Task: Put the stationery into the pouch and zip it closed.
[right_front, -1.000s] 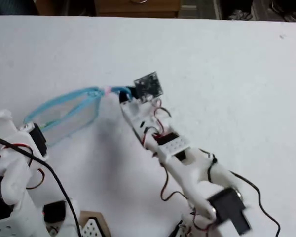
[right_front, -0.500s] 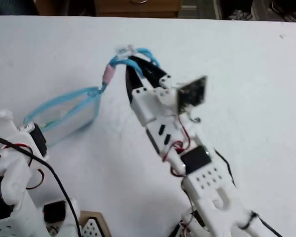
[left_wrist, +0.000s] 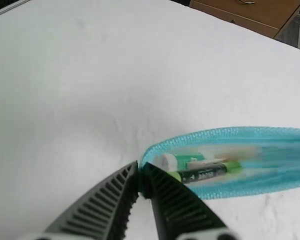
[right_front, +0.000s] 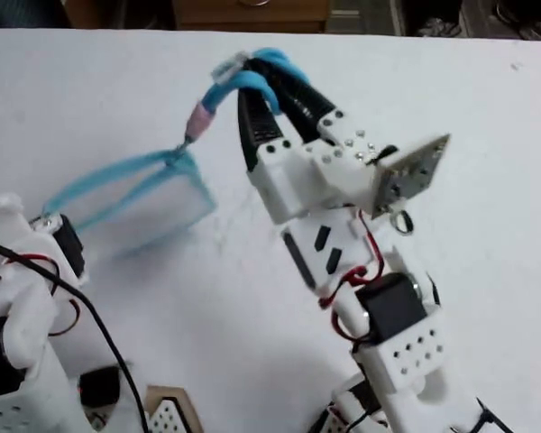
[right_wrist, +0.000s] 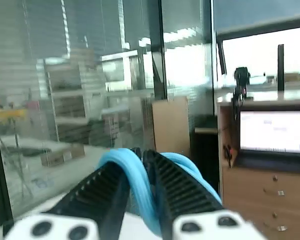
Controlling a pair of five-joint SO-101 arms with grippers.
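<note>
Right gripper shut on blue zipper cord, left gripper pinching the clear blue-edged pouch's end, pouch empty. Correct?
Not empty: the left wrist view shows a green-and-black pen inside the clear blue-edged pouch. Right gripper shut on the blue zipper cord, left gripper pinching the pouch's end.

Right arm point(right_front: 379, 307): enters from the near edge, right of centre, stretched long toward the far middle of the desk point(right_front: 487, 108), forearm and wrist lifted off it. Right claw point(right_front: 254, 79) is its farthest point, black fingers point(right_front: 251, 135) aimed away from the base. In its wrist view it points roughly level, out at the room. Jaws pinched tight on the blue strap point(right_front: 233, 86), which is squeezed between both toothed pads point(right_wrist: 105, 185).

Left arm point(right_front: 18, 316): sits low at the near left corner. Left claw point(left_wrist: 140, 172) angled down at the desk, tips nearly touching, nipping the end of the pouch point(left_wrist: 230, 150).
</note>
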